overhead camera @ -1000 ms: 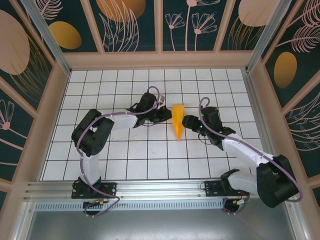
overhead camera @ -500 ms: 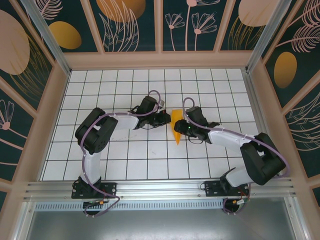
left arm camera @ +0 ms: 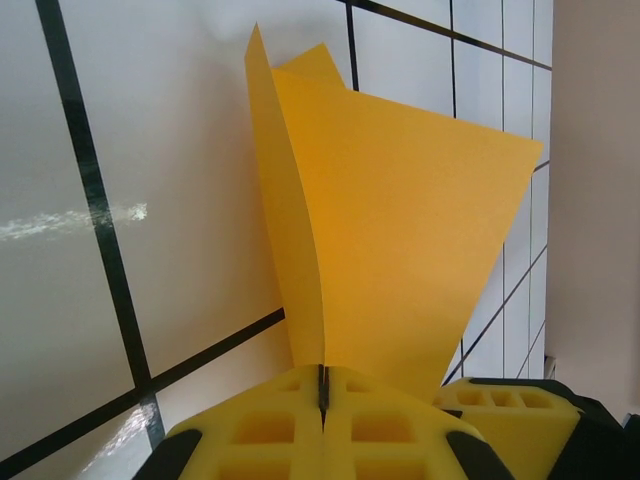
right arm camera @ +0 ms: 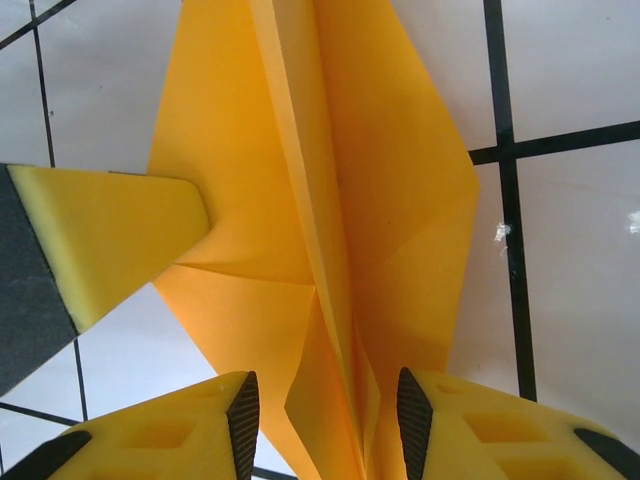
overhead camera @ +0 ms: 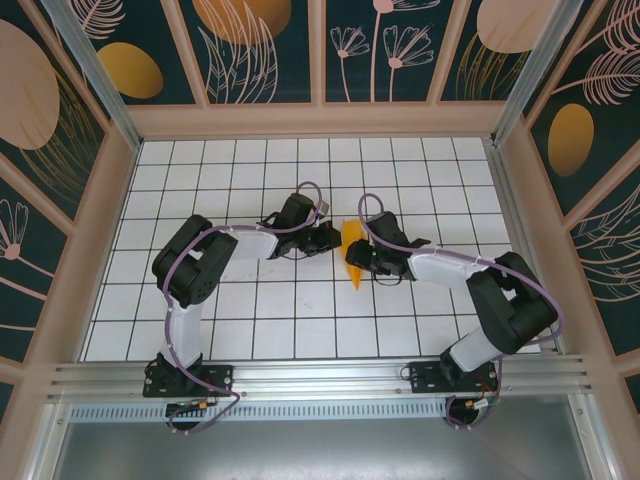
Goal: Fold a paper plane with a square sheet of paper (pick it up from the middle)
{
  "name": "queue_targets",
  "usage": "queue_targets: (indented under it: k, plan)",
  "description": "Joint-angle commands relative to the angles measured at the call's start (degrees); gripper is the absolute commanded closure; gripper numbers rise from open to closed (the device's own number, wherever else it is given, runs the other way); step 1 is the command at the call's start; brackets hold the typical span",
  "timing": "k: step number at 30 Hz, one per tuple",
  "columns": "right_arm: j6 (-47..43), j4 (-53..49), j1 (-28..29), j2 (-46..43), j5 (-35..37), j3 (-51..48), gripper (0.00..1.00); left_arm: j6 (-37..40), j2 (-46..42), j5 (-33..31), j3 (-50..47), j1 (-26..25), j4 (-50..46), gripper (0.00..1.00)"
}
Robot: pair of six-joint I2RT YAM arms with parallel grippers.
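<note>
- Near the middle of the white gridded table (overhead camera: 250,310) lies the paper plane (overhead camera: 354,272). Its narrow point is toward the arm bases and its wide end toward the back wall.
- It is orange-yellow and creased, with a raised fold running down its length (the ridge is clearest from the right wrist).
- The left gripper (overhead camera: 333,238) meets the plane from the left side, near the wide end.
- Seen from the left wrist, its yellow fingers (left arm camera: 260,430) are pressed together with no gap. A folded edge of the paper runs straight into the seam between them, so it is pinching the plane.
- The right gripper (overhead camera: 360,256) comes in from the right, just beside the left one, over the plane's middle.
- Seen from the right wrist, its fingers (right arm camera: 180,440) stand partly apart, one on each side of the raised fold. A little space shows on both sides, so it is not clamping.
- The right wrist view also shows one finger of the left gripper resting on the plane's flat wing.
</note>
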Motion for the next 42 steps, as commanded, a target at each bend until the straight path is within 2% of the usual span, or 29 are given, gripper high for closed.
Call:
queue_targets:
  k: [1, 6, 10, 14, 18, 21, 25, 30, 35, 42]
  plan:
    - [-0.63, -1.23, 0.41, 1.90, -0.78, 2.19, 0.59, 1.74, 1.09, 0.41, -0.12, -0.25, 0.46, 0.99]
    - [-1.60, -2.95, 0.42, 3.75, 1.14, 3.80, 0.63, 2.52, 0.77, -0.48, -0.14, -0.26, -0.87, 0.97]
    - [-2.15, -4.00, 0.54, 5.02, 2.16, 4.70, 0.76, 3.64, 0.06, -1.88, -0.14, 0.17, -2.90, 0.92]
    - [-2.44, -5.57, 0.87, 6.39, 3.77, 5.95, 0.89, 4.72, -2.07, -3.28, -0.48, 0.85, -4.80, 0.81]
    - [-2.94, -7.81, 1.60, 6.75, 6.69, 7.76, 0.96, 5.17, -5.77, -5.33, -1.50, 2.59, -6.13, 0.65]
    - [-3.56, -11.68, 2.65, 7.29, 11.03, 10.45, 0.97, 5.36, -9.62, -8.51, -3.28, 5.06, -7.61, 0.57]
    - [-3.82, -15.08, 3.54, 9.00, 15.35, 13.09, 0.97, 6.45, -14.32, -16.30, -5.71, 8.23, -11.18, 0.46]
    - [-4.09, -16.18, 4.17, 11.82, 16.17, 15.43, 0.95, 8.23, -18.78, -25.81, -7.57, 9.89, -15.27, 0.31]
    - [-4.33, -16.27, 4.63, 14.19, 15.11, 17.58, 0.87, 8.76, -20.01, -27.34, -8.75, 10.16, -15.83, 0.24]
    - [-4.20, -16.24, 4.72, 15.38, 14.65, 18.49, 0.81, 8.72, -20.10, -27.44, -9.32, 10.31, -15.65, 0.21]
